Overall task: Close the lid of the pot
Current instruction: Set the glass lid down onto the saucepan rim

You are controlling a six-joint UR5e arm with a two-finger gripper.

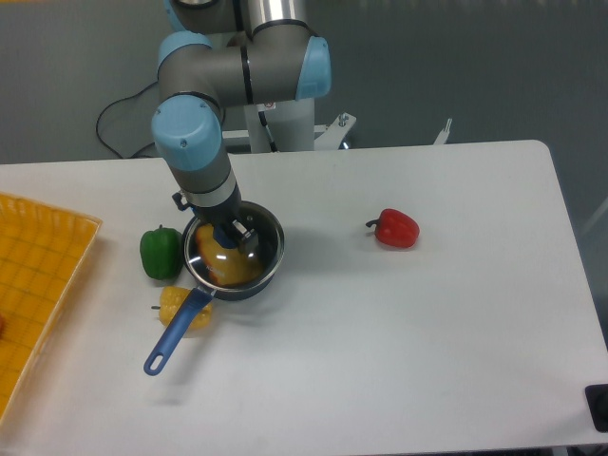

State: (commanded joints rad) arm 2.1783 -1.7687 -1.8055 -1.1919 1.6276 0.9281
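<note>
Pot (236, 258) first, since the single fixed camera gives me only this one view: it sits on the white table (427, 332) left of centre, just below my wrist, with the green pepper (160, 253) just beside it on the left and the yellow pepper (182, 309) touching or nearly touching the blue handle (176, 334). That handle is the pot's long axis; it runs from the rim down and to the left, toward the near edge of the table, so the pot points away from me at a slant. Something orange-yellow shows inside the pot through the glass.

The lid (228, 255) lies over the pot's mouth, its silver rim close to the pot's rim, though I cannot tell whether it sits flat or a little tilted. My gripper (231, 236) comes straight down on the lid's middle, where the dark knob should be; I judge I am there because the knob is the only sound place to hold such a disc. My own wrist hides the fingers, so I cannot tell whether they clasp the knob or stand apart.

The red pepper (395, 228) lies well apart to the right, and the yellow tray (38, 285) at the far left edge
</note>
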